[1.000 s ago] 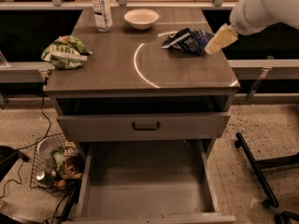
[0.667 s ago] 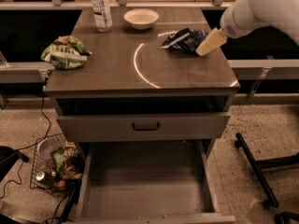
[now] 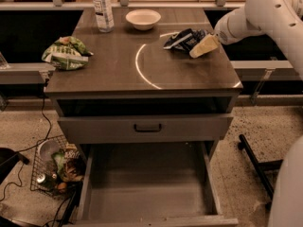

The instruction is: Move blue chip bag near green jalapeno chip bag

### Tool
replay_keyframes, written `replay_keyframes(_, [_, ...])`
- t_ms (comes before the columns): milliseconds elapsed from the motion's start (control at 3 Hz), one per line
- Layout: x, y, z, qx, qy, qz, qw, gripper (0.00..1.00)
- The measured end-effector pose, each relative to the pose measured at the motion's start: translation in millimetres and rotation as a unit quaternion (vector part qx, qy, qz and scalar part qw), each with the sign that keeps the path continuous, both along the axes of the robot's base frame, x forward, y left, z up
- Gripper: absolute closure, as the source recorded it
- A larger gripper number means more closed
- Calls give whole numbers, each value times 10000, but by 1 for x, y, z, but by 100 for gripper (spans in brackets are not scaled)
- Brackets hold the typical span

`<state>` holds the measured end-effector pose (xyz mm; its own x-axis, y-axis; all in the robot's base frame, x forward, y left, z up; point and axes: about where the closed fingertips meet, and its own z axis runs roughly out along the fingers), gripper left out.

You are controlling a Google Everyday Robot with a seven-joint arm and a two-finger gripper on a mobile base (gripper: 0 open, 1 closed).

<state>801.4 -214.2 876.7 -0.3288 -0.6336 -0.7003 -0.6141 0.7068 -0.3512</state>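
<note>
1. The blue chip bag (image 3: 182, 38) is found at roughly 3 o'clock on the cabinet top (image 3: 109, 74), crumpled and lying just right of the white bowl (image 3: 143, 19).
2. The gripper (image 3: 203, 46) is still moving in at the bag's 4 o'clock side, pressed right up against its right edge. How far it's open, or whether anything is actually held, can't be told tbh.
3. The white arm (image 3: 265, 13) is seen reaching in from the 2 o'clock corner.
4. The green jalapeno chip bag (image 3: 65, 53) is sat at 9 o'clock, on the left edge of the top, well apart from the blue one.
5. The bowl is placed at 12 o'clock, and a clear bottle (image 3: 102, 7) is stood upright at 11 o'clock, near it.
6. A pale curved mark (image 3: 138, 65) is seen mid-top, between the two bags.
7. The upper drawer (image 3: 147, 126) is shut and the bottom drawer (image 3: 147, 193) is pulled out.
8. A wire basket (image 3: 52, 167) with junk in it is spotted on the floor at 7 o'clock.
</note>
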Motion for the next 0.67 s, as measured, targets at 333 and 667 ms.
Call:
replay_keyframes(333, [16, 12, -16, 351, 98, 106, 9993, 12])
replay_keyframes(667, [27, 24, -28, 613, 156, 224, 9977, 35])
